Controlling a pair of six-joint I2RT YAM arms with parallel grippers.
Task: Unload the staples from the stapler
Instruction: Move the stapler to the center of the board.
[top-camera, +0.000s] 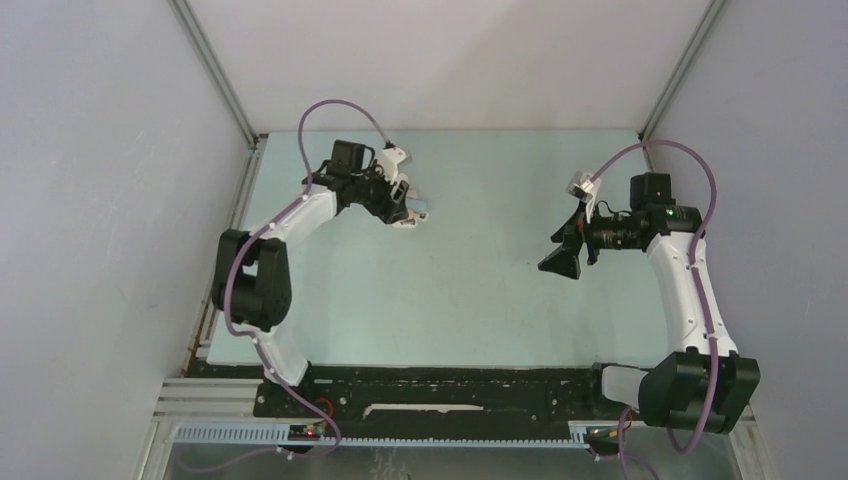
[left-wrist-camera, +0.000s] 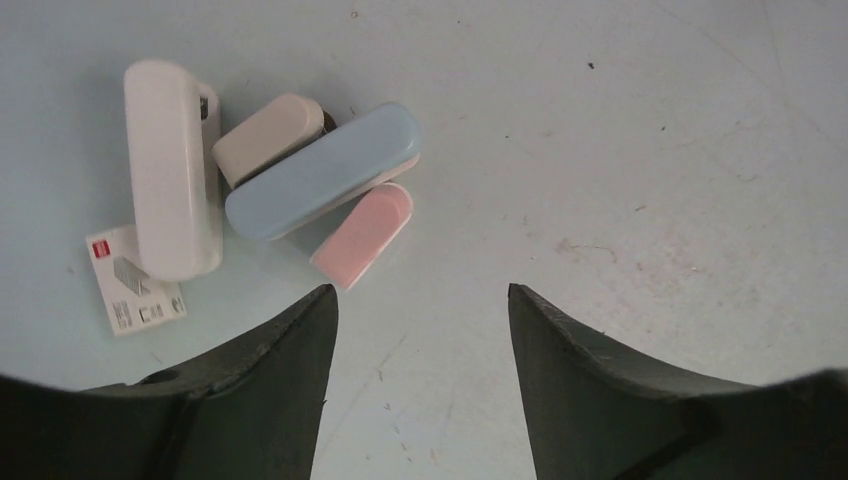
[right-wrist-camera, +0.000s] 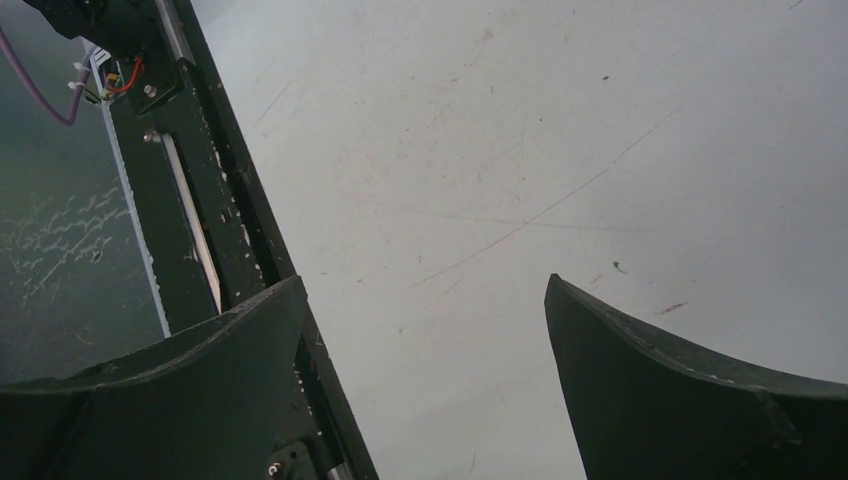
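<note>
Looking through the left wrist camera shows a white stapler (left-wrist-camera: 172, 170), beige stapler (left-wrist-camera: 268, 138), blue stapler (left-wrist-camera: 322, 172) and pink stapler (left-wrist-camera: 362, 234) bunched just left of the table's (left-wrist-camera: 650, 150) middle. A white-and-red box (left-wrist-camera: 135, 290) seems tucked under the white one. Overhead, the left gripper (top-camera: 405, 210) hides part of the bunch. Its jaws, like the right gripper's (right-wrist-camera: 425, 285), stand apart and hold nothing. The staples cannot be made out.
</note>
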